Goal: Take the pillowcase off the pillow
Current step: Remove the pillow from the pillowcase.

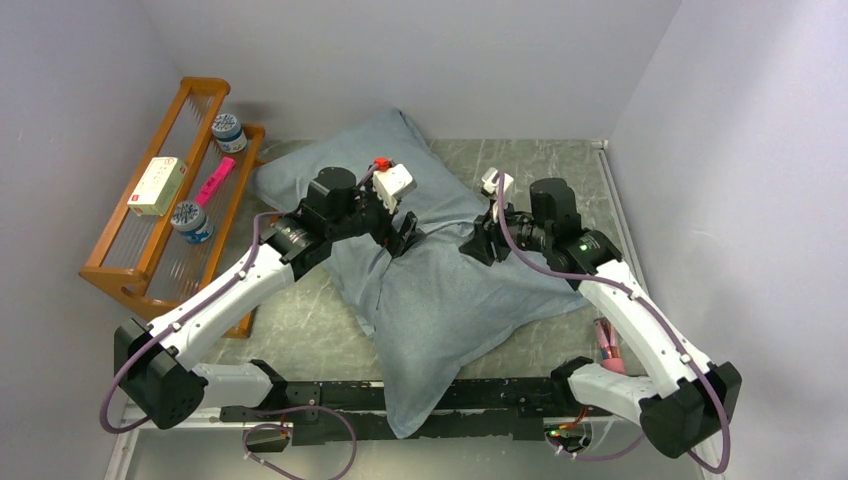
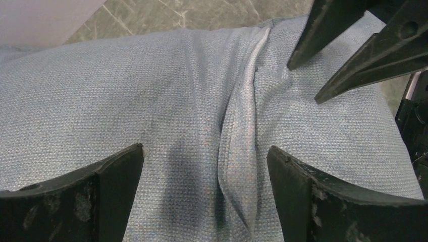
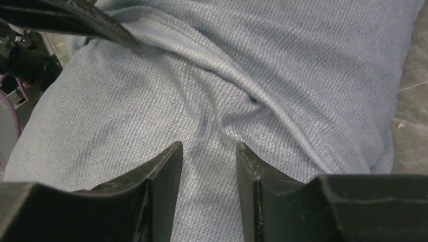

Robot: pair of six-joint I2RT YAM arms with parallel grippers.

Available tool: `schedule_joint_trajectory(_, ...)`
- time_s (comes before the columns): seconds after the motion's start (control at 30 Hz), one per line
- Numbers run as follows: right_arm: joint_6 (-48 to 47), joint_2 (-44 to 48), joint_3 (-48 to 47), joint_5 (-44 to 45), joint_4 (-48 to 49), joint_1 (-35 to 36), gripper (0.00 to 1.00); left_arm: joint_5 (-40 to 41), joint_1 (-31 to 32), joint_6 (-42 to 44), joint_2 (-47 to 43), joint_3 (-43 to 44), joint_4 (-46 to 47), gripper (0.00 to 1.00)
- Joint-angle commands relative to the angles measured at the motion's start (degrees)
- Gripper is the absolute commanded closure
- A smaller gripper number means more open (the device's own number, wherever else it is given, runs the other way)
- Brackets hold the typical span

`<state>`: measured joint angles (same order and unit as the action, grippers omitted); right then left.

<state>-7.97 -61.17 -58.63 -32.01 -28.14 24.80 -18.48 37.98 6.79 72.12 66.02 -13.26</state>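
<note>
Black left pincer gapes wide over a fold of the grey-blue pillowcase; right pincer gapes less, holding nothing. The pillowcase lies right of the wooden rack, which holds two jars, a box, a pink stick. Only the top view shows the rack.

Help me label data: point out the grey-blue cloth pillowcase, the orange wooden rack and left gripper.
grey-blue cloth pillowcase (image 1: 440, 290): top external, broad middle.
orange wooden rack (image 1: 108, 274): top external, near corner.
left gripper (image 2: 204, 151): left wrist, between fingertips.

White links, blk joints, purple cables; L tool blk, scuffed.
</note>
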Motion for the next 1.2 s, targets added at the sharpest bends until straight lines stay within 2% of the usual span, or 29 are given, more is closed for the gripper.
schedule_joint_trajectory(0.0, 0.27, -2.5, -3.29, -0.77, 7.32, 0.17, 0.51, 0.04, 0.08, 1.73, -1.11, 1.4, 0.55, 0.04)
schedule_joint_trajectory(0.13, 2.18, -4.54, -3.27, -3.02, 11.26, 0.3, 0.45, 0.1, 0.08, 2.3, -1.54, 0.64, 0.77, 0.04)
schedule_joint_trajectory(0.5, 3.05, -6.64, -1.24, 0.11, 15.47, 0.59, 0.44, -2.06, 0.08, 1.87, -1.38, 0.11, 1.64, 0.04)
schedule_joint_trajectory(0.7, 2.54, -6.92, -0.52, -0.35, 14.27, 0.61, 0.5, -3.64, 0.08, 1.66, -0.78, 0.81, 1.14, 0.04)
schedule_joint_trajectory(0.93, 2.08, -6.41, 1.47, 0.02, 13.55, 0.78, 0.54, -4.63, 0.1, 1.34, 0.02, 1.63, 0.92, 0.04)
schedule_joint_trajectory(1.03, 2.17, -6.33, 1.76, 0.28, 13.49, 0.79, 0.69, -5.2, 0.12, 1.14, 0.26, 1.97, 0.57, 0.04)
schedule_joint_trajectory(1.17, 1.99, -5.16, 1.36, 1.0, 12.16, 0.92, 0.99, -5.74, 0.16, 1.04, 1.17, 2.93, -0.02, 0.04)
